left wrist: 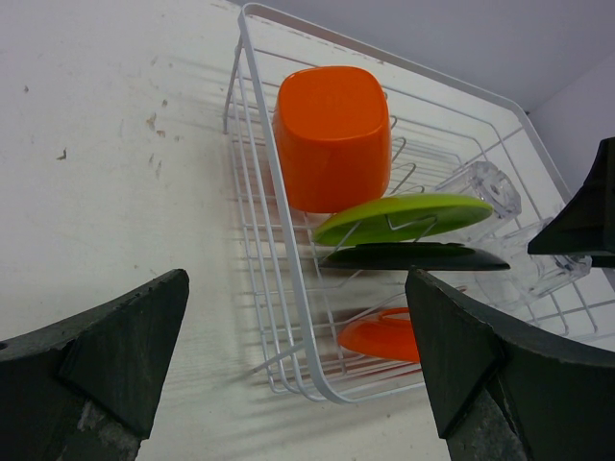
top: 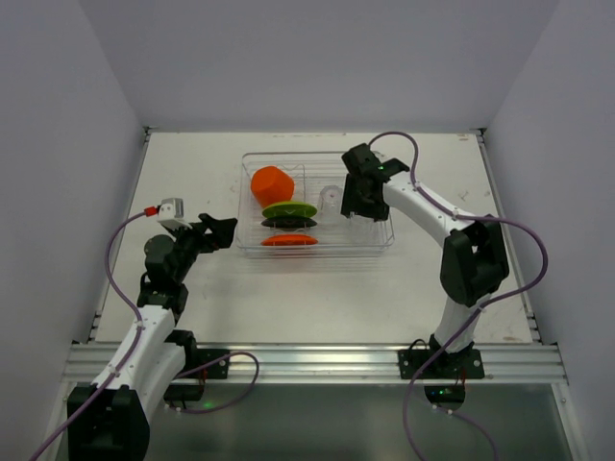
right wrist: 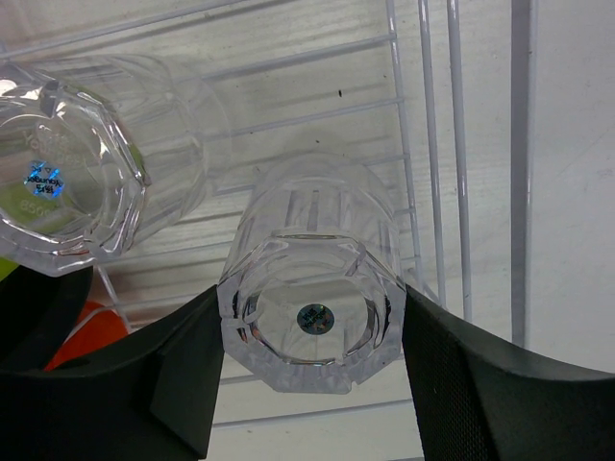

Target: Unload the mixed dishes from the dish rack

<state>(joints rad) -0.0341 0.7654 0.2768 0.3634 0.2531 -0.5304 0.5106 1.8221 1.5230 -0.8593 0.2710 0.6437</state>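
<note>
White worktop is carrying the dish rack (top: 365,248) at its middle, nearer the far edge; the right gripper (top: 354,204) is reaching into the rack's right end, fingers pressing both sides of a clear tumbler (right wrist: 312,250); the left gripper (top: 223,230) is hovering wide open and holding nothing beside the rack's left end; an orange cup (top: 272,183) and three plates (top: 289,222) are sitting inside.
</note>
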